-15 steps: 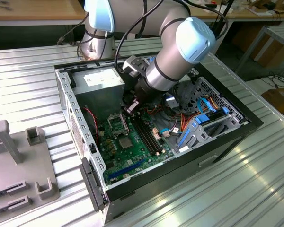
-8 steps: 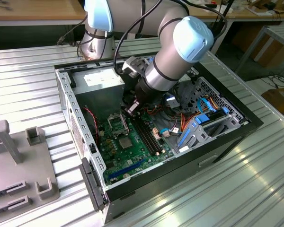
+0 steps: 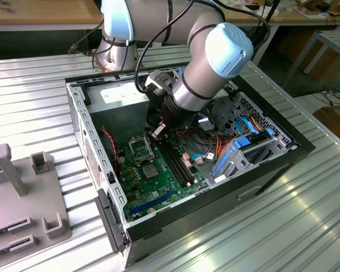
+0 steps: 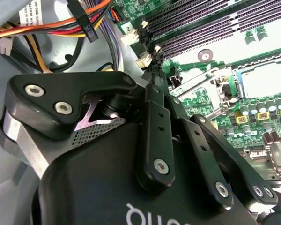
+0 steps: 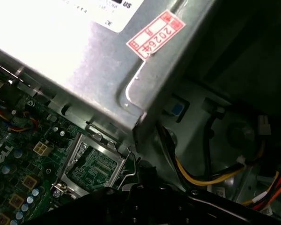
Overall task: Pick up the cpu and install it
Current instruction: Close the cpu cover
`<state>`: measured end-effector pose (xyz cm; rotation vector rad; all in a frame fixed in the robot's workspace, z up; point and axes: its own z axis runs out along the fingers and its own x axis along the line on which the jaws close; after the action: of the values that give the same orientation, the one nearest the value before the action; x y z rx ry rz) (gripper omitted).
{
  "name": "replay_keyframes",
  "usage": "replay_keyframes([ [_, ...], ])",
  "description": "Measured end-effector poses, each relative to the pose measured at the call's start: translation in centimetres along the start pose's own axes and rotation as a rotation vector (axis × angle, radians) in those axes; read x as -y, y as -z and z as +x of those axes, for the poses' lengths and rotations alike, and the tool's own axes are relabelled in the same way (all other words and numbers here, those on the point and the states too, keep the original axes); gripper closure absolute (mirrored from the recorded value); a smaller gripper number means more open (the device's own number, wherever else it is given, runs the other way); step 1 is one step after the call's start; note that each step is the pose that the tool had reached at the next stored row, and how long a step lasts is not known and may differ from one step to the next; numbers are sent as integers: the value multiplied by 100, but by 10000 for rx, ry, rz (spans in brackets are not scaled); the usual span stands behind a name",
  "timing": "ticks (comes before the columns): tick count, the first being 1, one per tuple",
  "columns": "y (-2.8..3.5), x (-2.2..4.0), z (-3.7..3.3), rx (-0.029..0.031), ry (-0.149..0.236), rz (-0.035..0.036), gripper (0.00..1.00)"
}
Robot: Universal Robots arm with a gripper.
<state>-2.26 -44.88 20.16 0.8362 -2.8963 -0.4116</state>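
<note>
Well, the arm reaches down into an open computer case [image 3: 79, 113] lying on the ribbed metal counter [image 3: 34, 113], filling the middle of the exterior view. Its claw [image 3: 157, 133] hangs low over the green motherboard [image 3: 158, 187], just above the long dark memory slots [image 3: 173, 156] and just to the right of the silver-framed socket [image 3: 140, 148].

In the second wrist view the claw [image 4: 161, 70] points at the board beside the memory slots [image 4: 201, 23], with the socket [image 4: 264, 79] at the right edge and orange and yellow cables [image 4: 75, 23] at upper left. The claw is pressed together, not pinching anything.

In the first wrist view the socket [image 5: 94, 166] sits at lower left with its frame open and green showing inside, below a silver metal box [image 5: 84, 61]. Where the cpu is, I cannot tell. A grey fixture [image 3: 22, 192] rests on the counter at lower left of the exterior view.
</note>
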Motion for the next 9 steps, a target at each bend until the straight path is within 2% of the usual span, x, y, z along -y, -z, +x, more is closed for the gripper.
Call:
replay_keyframes([
  [3, -11, -19, 38, 80, 34, -133, 89],
  [4, -5, -24, 45, 47, 97, -110, 89],
  [5, 24, -32, 46, -105, 205, 70, 89],
  [6, 37, -35, 47, -142, 258, 105, 89],
  [9, 65, -48, 54, -201, 465, 107, 89],
])
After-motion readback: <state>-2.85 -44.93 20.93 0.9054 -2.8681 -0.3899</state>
